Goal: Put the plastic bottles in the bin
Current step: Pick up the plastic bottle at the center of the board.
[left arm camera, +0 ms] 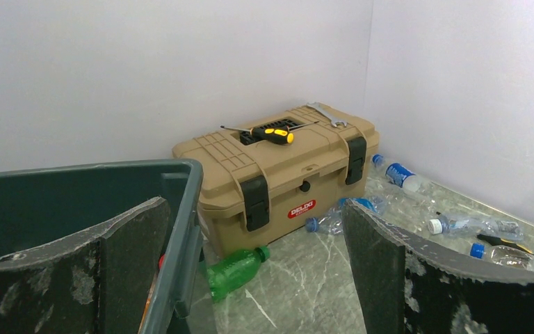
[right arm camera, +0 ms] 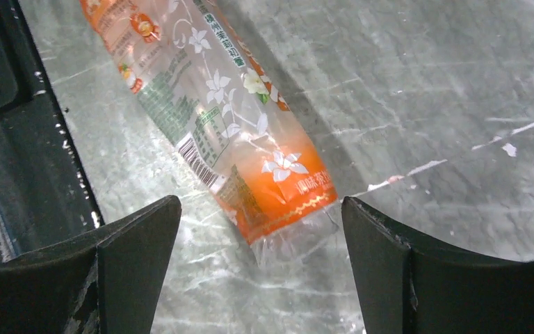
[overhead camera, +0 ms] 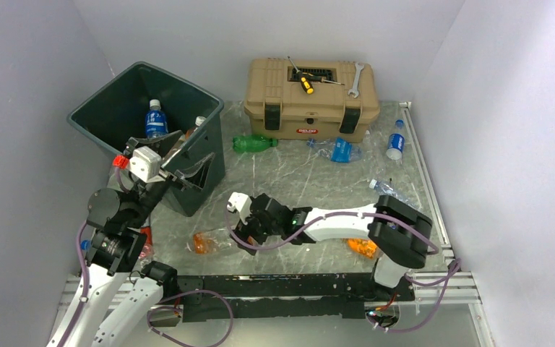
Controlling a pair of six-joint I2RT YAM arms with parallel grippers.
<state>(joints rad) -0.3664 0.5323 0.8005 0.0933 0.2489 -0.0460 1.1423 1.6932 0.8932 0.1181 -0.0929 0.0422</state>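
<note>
The dark green bin stands at the back left, with a blue-labelled bottle inside it. My left gripper hangs open and empty over the bin's near corner; in the left wrist view its fingers frame the bin's rim and a green bottle. My right gripper is low over the table, open. An orange-labelled clear bottle lies flat, its bottom end between the spread jaws of the right gripper, untouched. More bottles lie about: green, crushed clear, blue-labelled, orange.
A tan toolbox stands against the back wall with a yellow-handled screwdriver and a wrench on its lid. White walls close in the marble table on three sides. A black rail runs along the near edge.
</note>
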